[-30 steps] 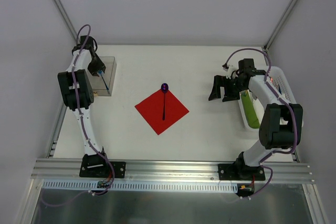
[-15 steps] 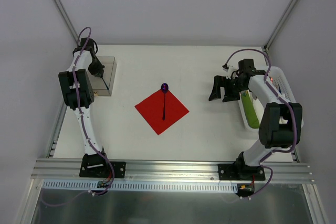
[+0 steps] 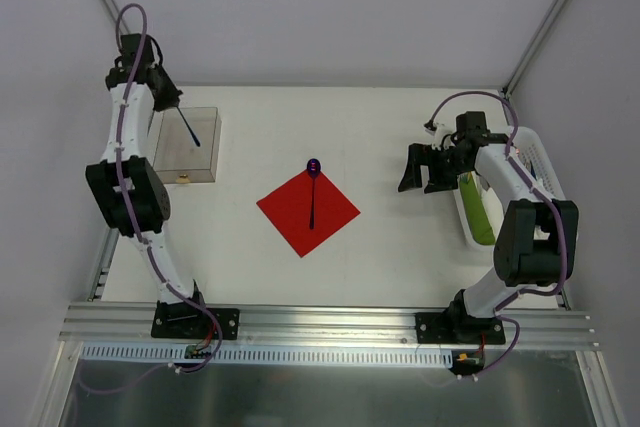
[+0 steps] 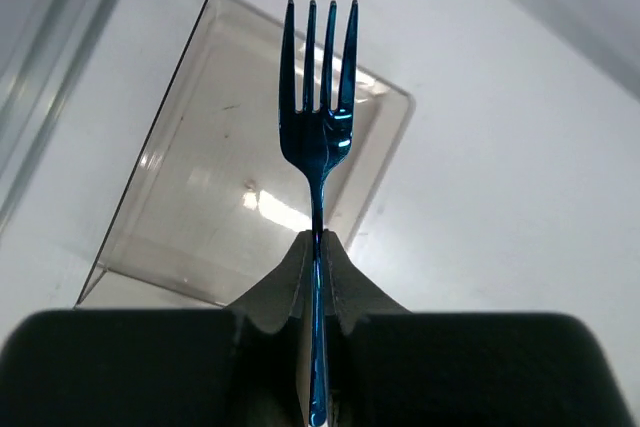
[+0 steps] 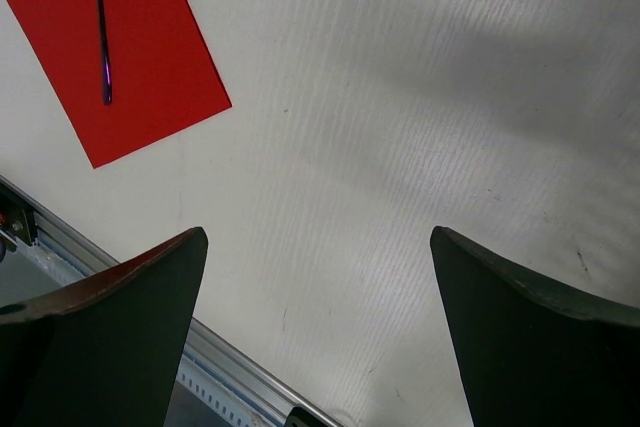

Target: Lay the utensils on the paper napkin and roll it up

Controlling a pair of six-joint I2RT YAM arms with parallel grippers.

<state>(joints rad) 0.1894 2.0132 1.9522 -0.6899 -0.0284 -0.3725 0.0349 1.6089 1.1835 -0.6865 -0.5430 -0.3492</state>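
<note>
The red paper napkin (image 3: 300, 215) lies as a diamond at the table's middle, and a corner of it shows in the right wrist view (image 5: 140, 57). One utensil, a spoon (image 3: 312, 197) with a purple-blue head, lies along it, its handle (image 5: 102, 27) dark and thin. The other utensil, a blue fork (image 4: 320, 127), stands tines up in my left gripper (image 4: 318, 239), which is shut on its handle. In the top view that gripper (image 3: 170, 102) hangs over the back-left corner with the fork (image 3: 188, 128) slanting down. My right gripper (image 3: 420, 169) stands open and empty, right of the napkin (image 5: 318, 237).
A clear plastic box (image 3: 195, 152) sits below the held fork (image 4: 200, 197), with a small gold bit (image 3: 183, 179) beside it. At the right edge a white basket (image 3: 540, 157) holds a green napkin bundle (image 3: 478, 209). A metal rail (image 3: 330, 322) runs along the near edge.
My left gripper closed on the fork inside the clear box and lifted it straight up. The right arm, napkin and spoon have not moved.
</note>
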